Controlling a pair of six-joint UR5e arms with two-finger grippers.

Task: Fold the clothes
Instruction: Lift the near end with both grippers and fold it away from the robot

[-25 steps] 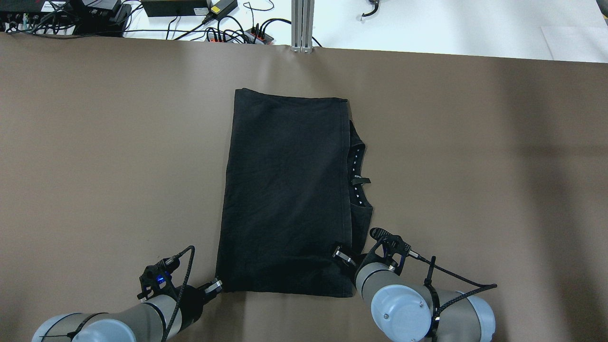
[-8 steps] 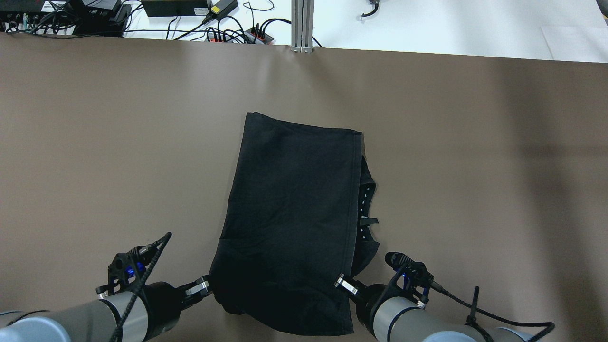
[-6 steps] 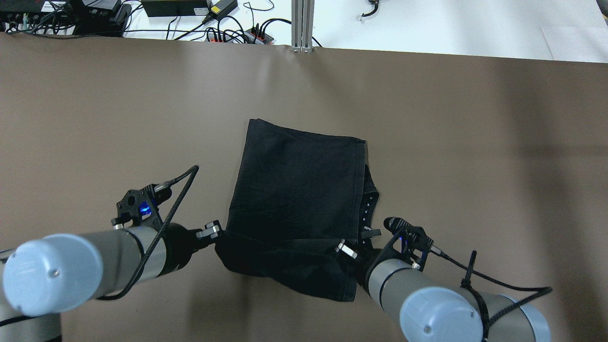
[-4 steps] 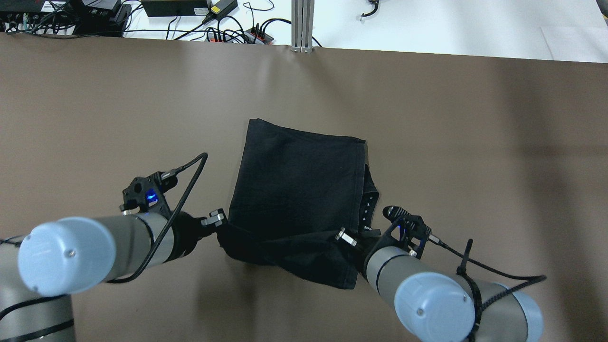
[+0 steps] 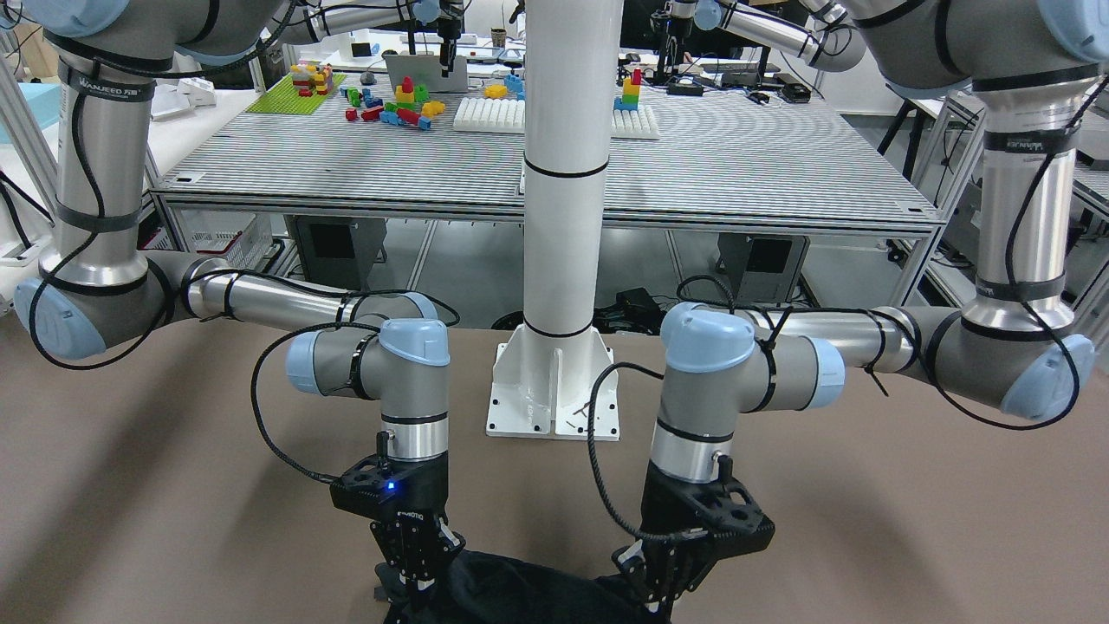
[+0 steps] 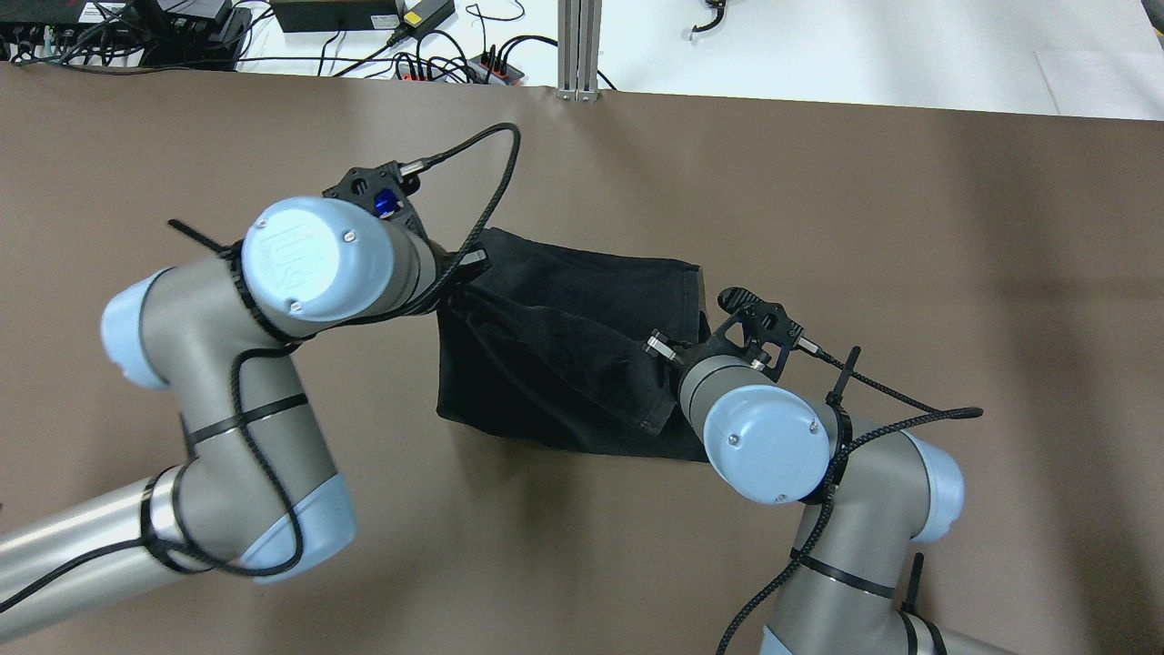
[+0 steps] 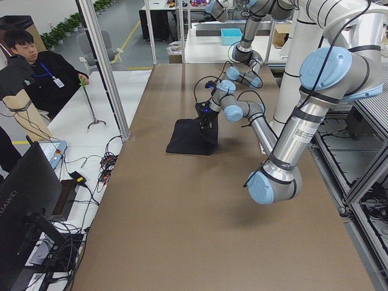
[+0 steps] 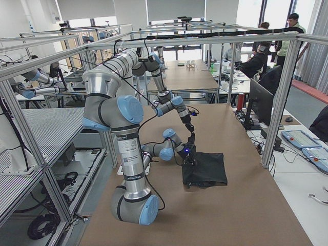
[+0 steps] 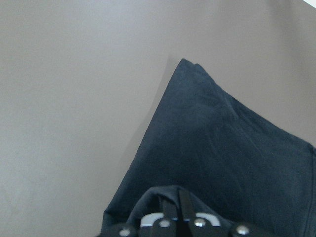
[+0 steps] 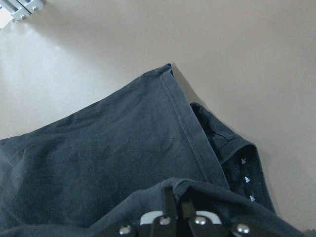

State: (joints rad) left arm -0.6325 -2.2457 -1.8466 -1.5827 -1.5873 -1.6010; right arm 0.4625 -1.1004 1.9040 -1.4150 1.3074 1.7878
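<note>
The clothes (image 6: 564, 355) are one black garment lying half-folded in the middle of the brown table (image 6: 909, 273). Its near edge is raised and carried over the far half. My left gripper (image 6: 473, 262) is shut on the lifted left corner, close to the garment's far left corner. My right gripper (image 6: 657, 346) is shut on the lifted right corner, a little nearer to me. Each wrist view shows the gripper (image 9: 173, 213) (image 10: 175, 202) pinching a fold of black fabric. A neckline with small white marks (image 10: 244, 170) sticks out under the right hem.
A white pillar base plate (image 5: 554, 390) stands behind the arms. An aluminium post (image 6: 579, 50) and power strips with cables (image 6: 436, 62) sit past the table's far edge. A person (image 7: 36, 66) sits beyond that edge, near a monitor (image 7: 24, 200).
Both grippers lifted the garment's near edge and carried it away from me over the far half. The left one has travelled further than the right. The whole garment slid nearer first.
</note>
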